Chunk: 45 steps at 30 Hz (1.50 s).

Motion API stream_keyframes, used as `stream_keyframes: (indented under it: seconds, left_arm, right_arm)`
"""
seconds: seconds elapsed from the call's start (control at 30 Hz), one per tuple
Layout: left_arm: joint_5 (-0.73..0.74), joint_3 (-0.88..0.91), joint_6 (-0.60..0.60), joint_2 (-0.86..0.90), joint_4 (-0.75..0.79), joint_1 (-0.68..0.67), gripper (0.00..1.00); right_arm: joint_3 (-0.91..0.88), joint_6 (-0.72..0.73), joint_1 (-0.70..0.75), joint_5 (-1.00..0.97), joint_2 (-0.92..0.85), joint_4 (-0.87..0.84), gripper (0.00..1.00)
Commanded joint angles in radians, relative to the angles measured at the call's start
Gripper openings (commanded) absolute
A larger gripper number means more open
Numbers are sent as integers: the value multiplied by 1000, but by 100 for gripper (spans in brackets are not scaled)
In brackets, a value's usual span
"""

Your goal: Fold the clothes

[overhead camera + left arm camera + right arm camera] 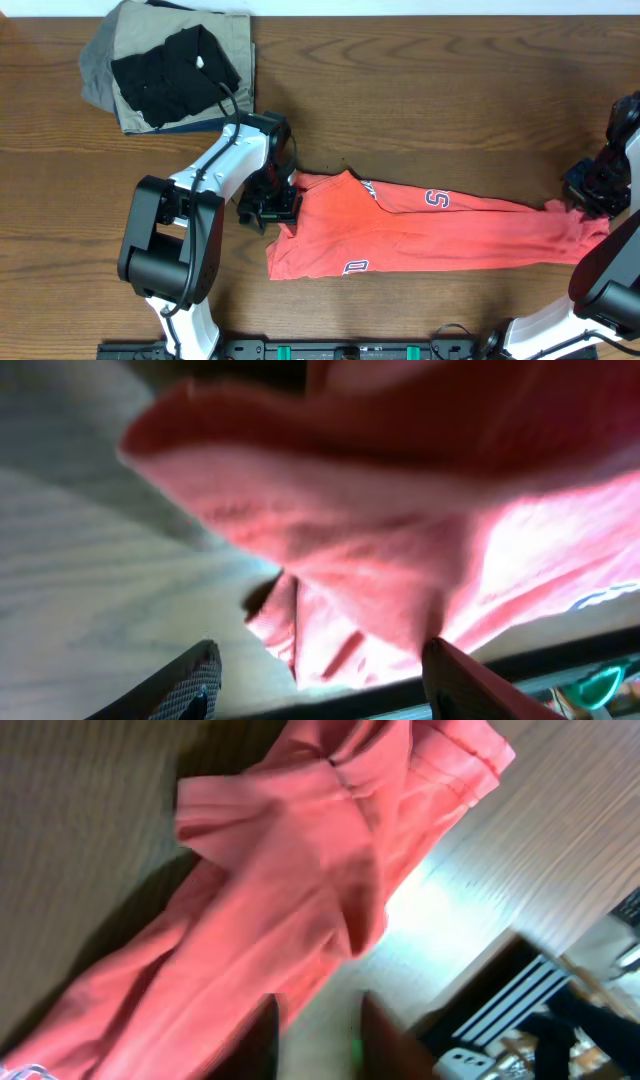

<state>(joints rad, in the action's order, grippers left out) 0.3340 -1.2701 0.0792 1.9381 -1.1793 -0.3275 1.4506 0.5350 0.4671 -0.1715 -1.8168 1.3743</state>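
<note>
The clothes are one coral-red T-shirt drawn out in a long band across the wooden table, white-outlined lettering facing up. My left gripper sits at the shirt's left end. In the left wrist view its jaws stand wide apart, and bunched red cloth hangs just ahead of them. My right gripper is at the shirt's right end. In the right wrist view it is open, bare table shows in the gap, and one finger rests beside the shirt's edge.
A pile of folded khaki, black and grey garments lies at the back left corner of the table. A black rail runs along the front edge between the two arm bases.
</note>
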Motion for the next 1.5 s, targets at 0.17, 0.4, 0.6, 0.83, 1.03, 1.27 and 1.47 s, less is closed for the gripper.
stream_keyframes:
  seconds: [0.17, 0.4, 0.6, 0.83, 1.03, 1.27, 1.47]
  left_arm:
    - [46, -8, 2, -119, 0, 1, 66]
    - [179, 14, 1, -120, 72, -50, 63]
    - [205, 56, 52, -119, 197, -161, 35]
    - [204, 106, 125, -78, 315, -186, 23]
    - [102, 109, 125, 13, 310, -140, 19]
    - [47, 139, 125, 80, 291, 11, 13]
    - [-68, 172, 125, 80, 253, 150, 9]
  right_arm:
    - [12, -1, -10, 21, 10, 15, 99]
    - [3, -35, -58, 86, 10, 13, 71]
    - [-57, -35, -155, 90, 10, -34, 1]
    - [-182, -34, -229, 94, 10, -107, 2]
    - [-301, -34, -232, 95, 10, -221, 4]
    - [-357, -34, -232, 98, 10, -261, 6]
    - [-357, -36, -234, 109, 10, -260, 6]
